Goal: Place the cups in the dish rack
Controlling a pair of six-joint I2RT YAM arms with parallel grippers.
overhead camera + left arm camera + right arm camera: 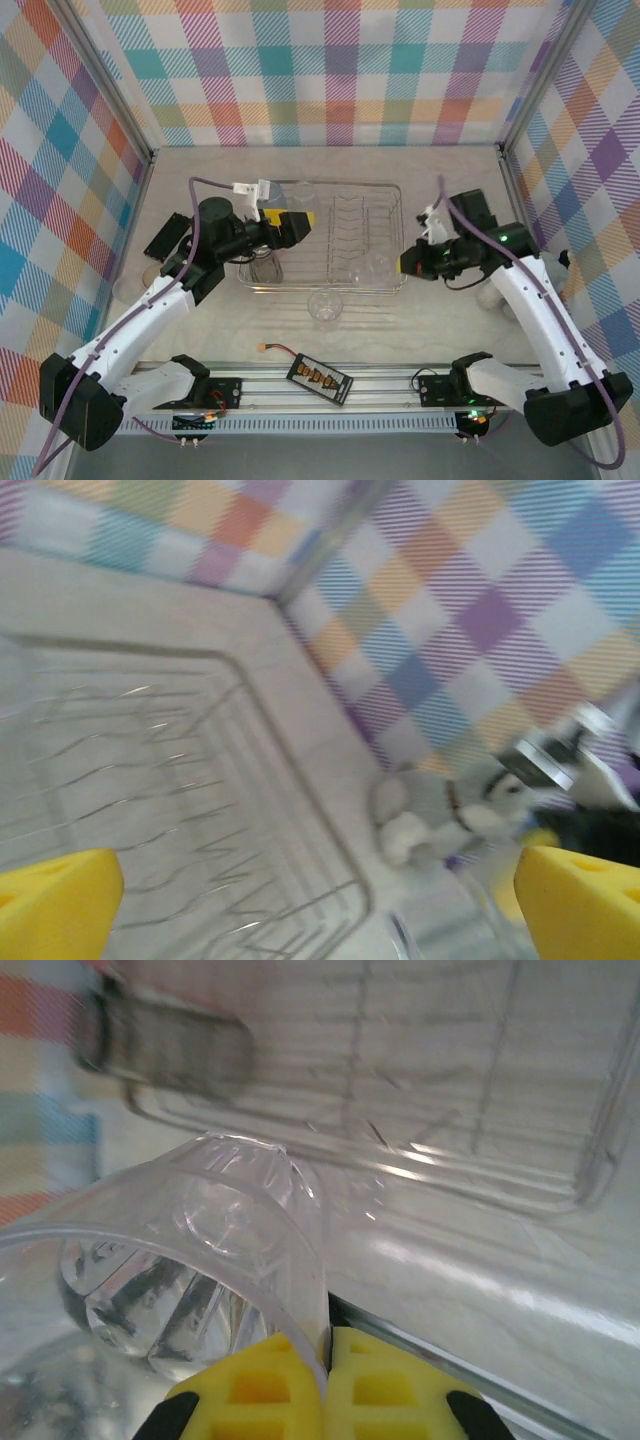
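Right claw point(328, 1380) is clenching its yellow pads on the thin rim wall of a clear cup point(190, 1260), lower left of the wrist frame. The cup is tipping on its side at the right end of the dish rack point(320, 185), centre-right of the top frame, while the left claw point(298, 228) is hanging wide apart, holding nothing, over the rack's left part. We are judging the risks as the cup slipping or swinging out of that narrow edge pinch, or knocking the rack wire or the grey cup point(170, 1050) going in.
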